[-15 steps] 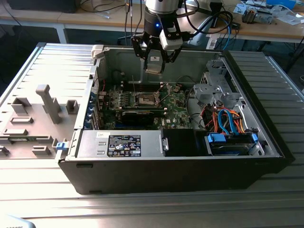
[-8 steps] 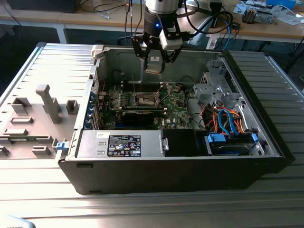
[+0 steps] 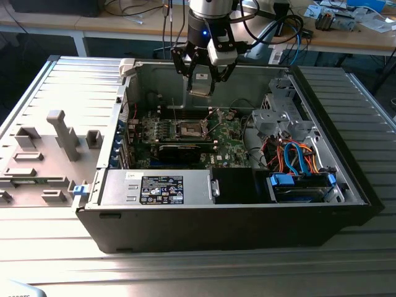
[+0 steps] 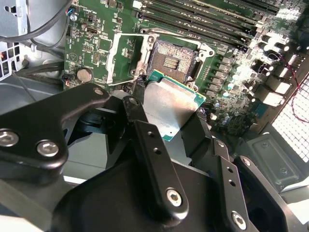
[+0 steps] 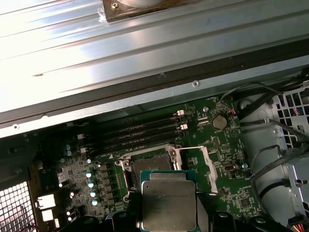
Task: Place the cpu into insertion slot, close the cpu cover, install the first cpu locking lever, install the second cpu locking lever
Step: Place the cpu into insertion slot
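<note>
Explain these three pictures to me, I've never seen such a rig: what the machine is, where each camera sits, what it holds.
The machine is one robot arm; its black gripper hangs over an open computer case lying on a ribbed metal table. The exterior view comes from a camera off the arm; both wrist views come from cameras riding on the arm. The gripper holds the cpu, a small silvery chip, by its edges above the green board. Near it is the slot, bare, with its cover swung open beside it. The chip is not yet in.
</note>
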`<state>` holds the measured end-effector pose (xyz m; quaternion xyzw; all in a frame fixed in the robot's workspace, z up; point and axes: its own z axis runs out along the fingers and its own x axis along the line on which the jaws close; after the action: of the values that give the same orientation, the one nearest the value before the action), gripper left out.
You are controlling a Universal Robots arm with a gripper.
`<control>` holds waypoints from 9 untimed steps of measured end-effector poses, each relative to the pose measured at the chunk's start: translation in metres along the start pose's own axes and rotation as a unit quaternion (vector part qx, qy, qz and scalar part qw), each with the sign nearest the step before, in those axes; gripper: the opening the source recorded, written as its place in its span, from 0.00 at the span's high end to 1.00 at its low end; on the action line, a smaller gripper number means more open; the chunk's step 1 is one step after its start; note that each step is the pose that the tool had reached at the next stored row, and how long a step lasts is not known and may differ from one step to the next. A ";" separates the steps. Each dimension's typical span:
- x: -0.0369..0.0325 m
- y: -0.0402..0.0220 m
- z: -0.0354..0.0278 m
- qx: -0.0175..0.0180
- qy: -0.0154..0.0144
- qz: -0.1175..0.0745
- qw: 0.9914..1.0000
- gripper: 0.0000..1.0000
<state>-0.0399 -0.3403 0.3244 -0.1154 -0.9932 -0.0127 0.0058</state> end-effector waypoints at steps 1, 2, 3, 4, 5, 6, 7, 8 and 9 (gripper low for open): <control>0.0000 0.0000 0.0000 0.000 0.000 0.000 1.000 0.46; 0.0000 0.0000 0.0000 0.000 0.000 0.001 1.000 0.46; 0.0000 0.0000 0.0000 0.000 0.000 0.001 1.000 0.46; 0.0000 0.0000 0.0000 0.000 0.000 0.002 1.000 0.46; 0.0000 0.0000 0.0000 0.001 0.000 0.002 1.000 0.46; 0.0000 0.0000 0.0001 0.001 0.000 0.002 1.000 0.46; 0.0000 0.0000 0.0001 0.001 0.000 0.003 1.000 0.46; 0.0000 0.0000 0.0001 0.001 0.000 0.003 1.000 0.46; 0.0000 0.0000 0.0001 0.001 0.000 0.004 1.000 0.46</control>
<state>-0.0399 -0.3403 0.3243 -0.1190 -0.9928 -0.0118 0.0057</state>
